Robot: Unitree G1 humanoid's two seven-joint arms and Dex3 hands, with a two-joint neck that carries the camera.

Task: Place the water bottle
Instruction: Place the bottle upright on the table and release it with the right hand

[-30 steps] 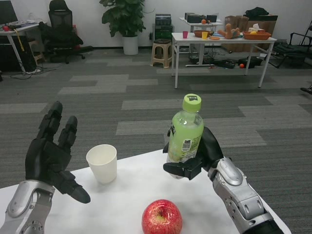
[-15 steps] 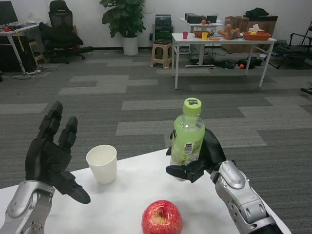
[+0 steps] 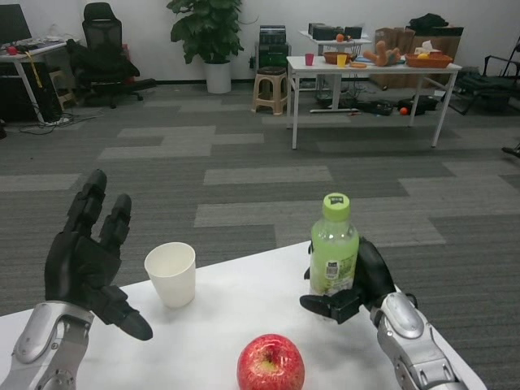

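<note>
On the white worktop (image 3: 244, 305) stand one green water bottle (image 3: 333, 244), one white paper cup (image 3: 171, 274) and one red apple (image 3: 270, 366). Two black robot hands are in view, the left robot hand (image 3: 85, 260) and the right robot hand (image 3: 357, 284). Farther back are one potted plant (image 3: 210, 36), one black office chair (image 3: 101, 49) and one plastic stool (image 3: 270, 88).

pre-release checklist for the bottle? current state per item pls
1. Grip: right hand holds the water bottle around its lower body: ok.
2. Bottle upright, cap on: ok.
3. Bottle base resting on the white table: cannot tell, the fingers hide it.
4. Room around the drop spot: paper cup and apple stand apart from the bottle: ok.
5. Edge margin: the bottle sits well in from the table's far edge: ok.
6. Left hand open, raised left of the cup, out of the way: ok.
</note>
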